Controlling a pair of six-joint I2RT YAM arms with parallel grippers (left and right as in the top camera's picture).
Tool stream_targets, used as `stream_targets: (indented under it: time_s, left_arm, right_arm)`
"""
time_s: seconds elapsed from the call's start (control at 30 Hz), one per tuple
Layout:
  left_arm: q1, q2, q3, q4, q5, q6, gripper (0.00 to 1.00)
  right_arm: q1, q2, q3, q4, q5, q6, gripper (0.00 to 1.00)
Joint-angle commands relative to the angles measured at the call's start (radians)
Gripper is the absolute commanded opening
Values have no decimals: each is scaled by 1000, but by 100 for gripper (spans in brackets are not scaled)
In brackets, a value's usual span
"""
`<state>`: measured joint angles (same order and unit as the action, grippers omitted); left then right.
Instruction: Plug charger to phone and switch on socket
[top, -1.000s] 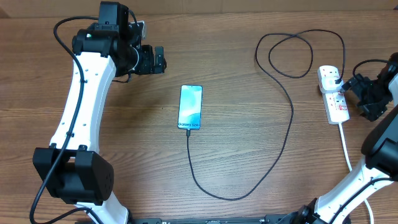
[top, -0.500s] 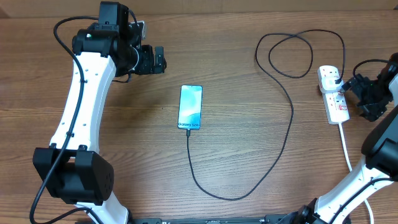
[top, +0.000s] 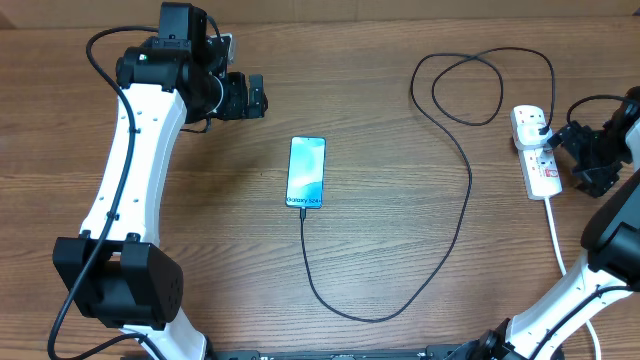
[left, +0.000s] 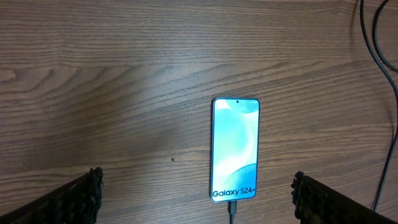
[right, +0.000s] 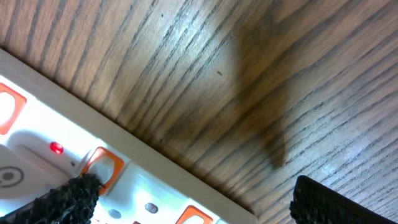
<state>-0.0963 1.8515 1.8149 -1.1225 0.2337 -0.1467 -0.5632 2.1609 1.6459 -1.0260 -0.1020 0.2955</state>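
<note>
The phone (top: 307, 172) lies screen up mid-table, lit light blue with "Galaxy S24+" text; it also shows in the left wrist view (left: 236, 149). The charger cable (top: 455, 220) runs from the phone's near end, where its tip (left: 232, 208) is plugged in, loops round and ends at a white plug in the white socket strip (top: 535, 150). A small red light (right: 56, 148) glows on the strip (right: 74, 149). My left gripper (top: 253, 97) is open and empty, far-left of the phone. My right gripper (top: 570, 150) is open, one finger over the strip's edge.
The strip's thick white cord (top: 557, 240) runs toward the table's near right edge. The black cable makes a loop (top: 470, 90) at the back right. The wooden table (top: 200, 230) lies bare around the phone.
My right gripper has shifted slightly at the socket strip. The left arm, phone and cable have not moved.
</note>
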Motion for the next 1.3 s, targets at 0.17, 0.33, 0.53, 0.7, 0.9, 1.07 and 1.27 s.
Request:
stream_targets:
  time_s: [0.17,0.33,0.53,0.7,0.9,1.07,1.27]
  left_arm:
    - [-2,9,4,1,-8,19,100]
    - [-2,9,4,1,-8,19,100]
    - [-2,9,4,1,-8,19,100]
    - [-2,9,4,1,-8,19,100]
    - [-2,9,4,1,-8,19,100]
    - [-2,9,4,1,-8,19,100]
    - [-2,9,4,1,-8,19,100]
  right_arm:
    - [-21,-119,51,-105,59,-3,100]
    - [-18,-311,51,-173,70,37,100]
    - [53,-528,48,-325,29,37,100]
    - [237,-742,-31,-371,18,45,100]
    - [357,-1112,-176,-371,22,45,100]
    - [357,-1370,-332,-333,22,49,100]
    - [357,-1517,-447,-341,22,140,100]
